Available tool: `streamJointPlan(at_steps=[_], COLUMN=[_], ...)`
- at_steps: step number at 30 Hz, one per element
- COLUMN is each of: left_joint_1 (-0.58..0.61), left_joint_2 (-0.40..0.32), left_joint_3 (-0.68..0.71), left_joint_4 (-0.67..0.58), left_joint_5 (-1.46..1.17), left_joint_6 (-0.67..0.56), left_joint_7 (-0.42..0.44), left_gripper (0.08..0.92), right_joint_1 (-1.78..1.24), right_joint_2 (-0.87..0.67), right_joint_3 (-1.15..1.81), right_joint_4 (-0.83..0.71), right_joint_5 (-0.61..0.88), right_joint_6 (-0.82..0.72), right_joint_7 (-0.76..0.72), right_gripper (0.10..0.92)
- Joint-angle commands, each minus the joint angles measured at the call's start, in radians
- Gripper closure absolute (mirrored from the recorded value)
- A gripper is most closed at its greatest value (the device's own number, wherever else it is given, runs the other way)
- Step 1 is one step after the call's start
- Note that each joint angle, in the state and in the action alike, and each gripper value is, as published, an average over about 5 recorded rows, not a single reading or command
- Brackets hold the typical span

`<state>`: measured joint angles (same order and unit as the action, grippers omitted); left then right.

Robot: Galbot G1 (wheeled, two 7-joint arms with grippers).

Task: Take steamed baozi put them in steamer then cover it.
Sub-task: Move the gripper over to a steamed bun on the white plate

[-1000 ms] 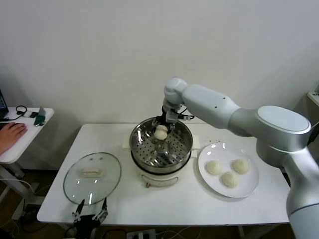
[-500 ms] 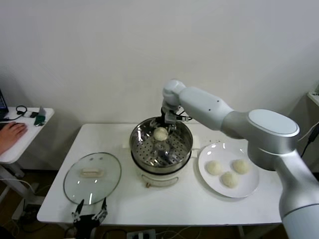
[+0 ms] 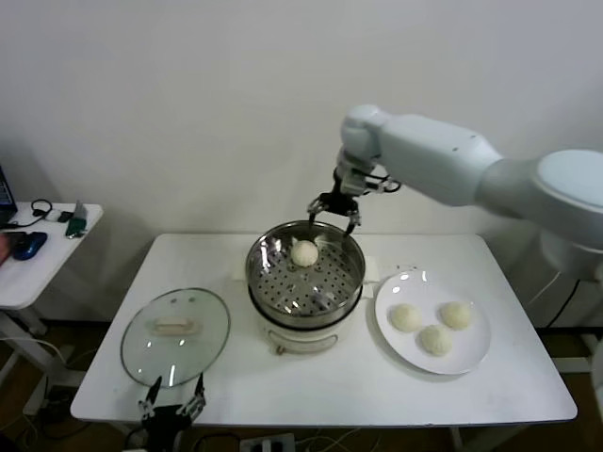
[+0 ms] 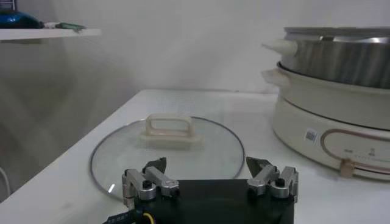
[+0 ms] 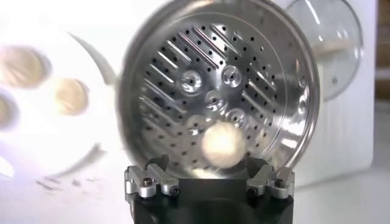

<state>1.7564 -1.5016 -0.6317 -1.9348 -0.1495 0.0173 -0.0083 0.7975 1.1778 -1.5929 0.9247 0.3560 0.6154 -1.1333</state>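
- The left claw point(image 3: 171, 407) waits, fingers spread and empty, at the near edge of the white surface point(image 3: 311, 391), just in front of the round clear glass cover point(image 3: 175, 334) with its cream-white handle, which lies flat to the left of the pot.
- On the right, a flat white plate point(image 3: 476, 353) carries three small round cream-white steamed baozi point(image 3: 436, 325), set close together.
- At the centre stands the round shiny stainless-steel steamer point(image 3: 305, 282) on its cream-white base; one bun point(image 3: 304, 251) rests on the perforated tray towards the far wall.
- The right claw point(image 3: 335, 209) hangs above the far rim, fingers apart and holding nothing.
- One bun looks placed and three remain, so the next fetch probably belongs to the right arm: rise clear of the rim before crossing to the plate, take the bun nearest the pot, and squeeze gently, since soft dough dents easily.
- Set it on bare tray beside the first, leaving room for the rest.
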Motion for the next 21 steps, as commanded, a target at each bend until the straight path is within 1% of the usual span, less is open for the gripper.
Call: streamJointPlan(at_steps=[1,5,11,16,21], left_joint_1=[-0.001,-0.007,-0.020,-0.023,-0.015], left_joint_2=[0.004,0.005,0.003,0.000,-0.002], left_joint_3=[0.003,0.002,-0.001,-0.004,-0.009], left_joint_4=[-0.003,-0.005,-0.005,-0.004,-0.011], left_joint_5=[-0.001,-0.007,-0.010,-0.011,-0.010], left_joint_6=[-0.002,-0.001,0.003,0.004,0.005], left_joint_7=[0.004,0.004,0.005,0.005,0.005], left_gripper=[0.177,0.177,0.177,0.177,0.177], right_joint_1=[0.193,0.188,0.101,-0.034,-0.174], right_joint_2=[-0.226,-0.331,-0.415,-0.423,-0.389], right_joint_3=[-0.329,-0.421,-0.403,-0.303,-0.199], right_joint_4=[0.134,0.249,0.374,0.402,0.360], right_joint_5=[0.398,0.418,0.407,0.329,0.233], right_joint_6=[-0.465,-0.577,-0.741,-0.811,-0.847], right_joint_7=[-0.061,0.016,0.118,0.189,0.255], right_gripper=[0.203,0.203,0.202,0.203,0.202])
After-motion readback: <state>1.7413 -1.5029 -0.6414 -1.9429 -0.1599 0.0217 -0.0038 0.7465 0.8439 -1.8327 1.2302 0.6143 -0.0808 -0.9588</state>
